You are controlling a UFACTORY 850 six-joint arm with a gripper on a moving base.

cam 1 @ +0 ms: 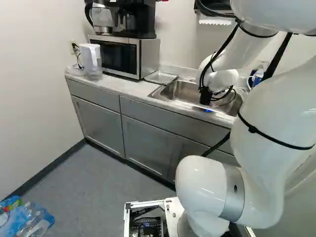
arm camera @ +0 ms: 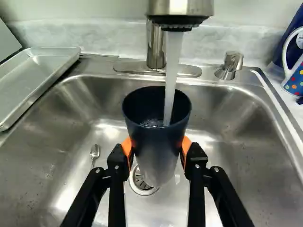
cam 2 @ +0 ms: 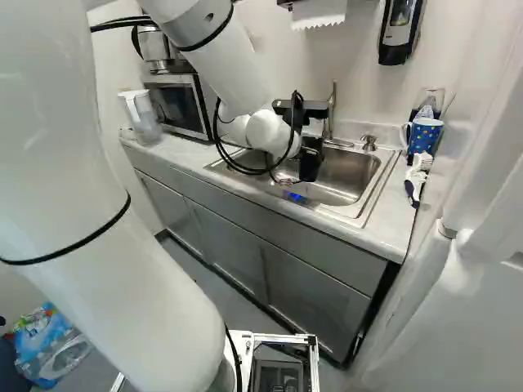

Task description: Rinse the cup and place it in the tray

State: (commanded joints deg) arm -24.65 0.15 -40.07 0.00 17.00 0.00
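We have the cup (arm camera: 158,146) in our gripper (cam 2: 310,159), its orange pads (arm camera: 126,147) pressed on it from two sides. We hold it mouth up over the sink (arm camera: 23,189), below the spout (arm camera: 180,9), and a stream of water (arm camera: 172,71) runs into it. Water shows inside the cup. Behind and beneath the cup, we see the drain (arm camera: 142,183), and a spoon (arm camera: 94,152) lies on the sink floor beside it.

Our arm (cam 2: 237,61) reaches from the left of the right base view to the sink near its middle. The tray (cam 1: 160,77) sits upper middle in the left base view, between the sink and the microwave (cam 1: 118,55); the cup is apart from it. The pitcher (cam 1: 91,61) stands on the counter (cam 1: 111,85) at the upper left there, and the coffee maker (cam 1: 140,17) is on top of the microwave.

At the upper right of the right base view, we find a dotted mug (cam 2: 424,135) with a brush (cam 2: 415,181) near it. Wrapped bottles (cam 1: 30,220) lie at the lower left of the left base view.
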